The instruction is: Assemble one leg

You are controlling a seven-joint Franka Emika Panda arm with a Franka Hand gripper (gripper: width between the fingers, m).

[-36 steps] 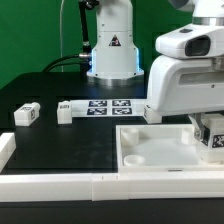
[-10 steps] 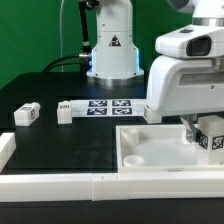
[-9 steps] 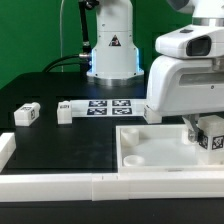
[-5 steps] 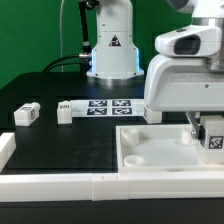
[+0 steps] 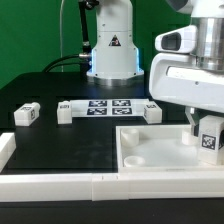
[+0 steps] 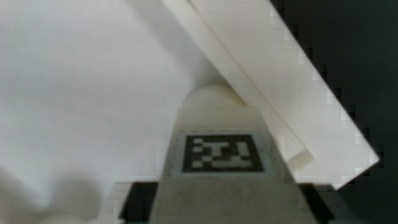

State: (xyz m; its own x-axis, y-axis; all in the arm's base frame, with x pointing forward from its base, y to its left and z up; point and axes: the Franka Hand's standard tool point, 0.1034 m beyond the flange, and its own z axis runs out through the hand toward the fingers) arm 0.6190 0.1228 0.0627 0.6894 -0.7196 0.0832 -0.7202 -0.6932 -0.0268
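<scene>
My gripper (image 5: 205,136) hangs over the right side of the large white tray-like top (image 5: 150,150) and is shut on a leg (image 5: 210,140), a small white block with a black-and-white tag. In the wrist view the held leg (image 6: 217,150) fills the middle between my two dark fingers (image 6: 146,200), just above the top's inner floor (image 6: 89,90) near its raised wall (image 6: 267,70). Two more legs lie on the black table at the exterior view's left, one (image 5: 27,114) further out and another (image 5: 65,110) by the marker board. A further leg (image 5: 152,110) lies just behind the top.
The marker board (image 5: 110,106) lies flat behind the top. The robot base (image 5: 110,50) stands at the back. A white rail (image 5: 60,184) runs along the table's front edge, with a white post (image 5: 5,148) at the exterior view's left.
My gripper has closed slightly on the held leg. The leg behind the top has come into view from behind the arm.
</scene>
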